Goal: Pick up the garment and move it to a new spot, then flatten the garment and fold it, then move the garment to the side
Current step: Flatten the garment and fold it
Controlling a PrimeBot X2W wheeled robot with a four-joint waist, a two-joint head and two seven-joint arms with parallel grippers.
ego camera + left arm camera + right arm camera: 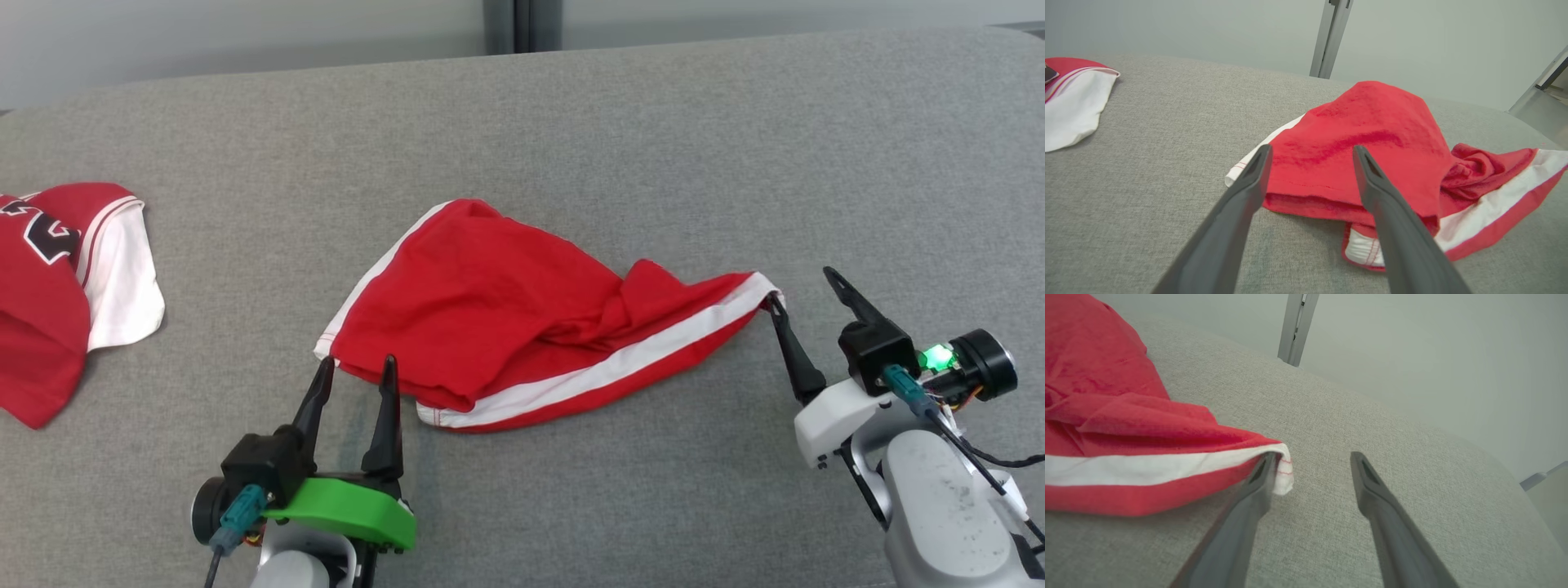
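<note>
Surface (571, 122), grey fabric, carried the red garment (506, 302) crumpled at centre, half spread, a second jersey (49, 327) far left. Left end effector (357, 361) stood open astride the near hem, likely to pinch it. Right end effector (800, 284) gaped too, one finger (1249, 506) touching the white-striped corner, gripping nothing.

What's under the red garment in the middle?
Grey fabric surface borders the red garment all around; a white-trimmed lower layer peeks out at its near edge. Beneath the folds, everything is covered.
</note>
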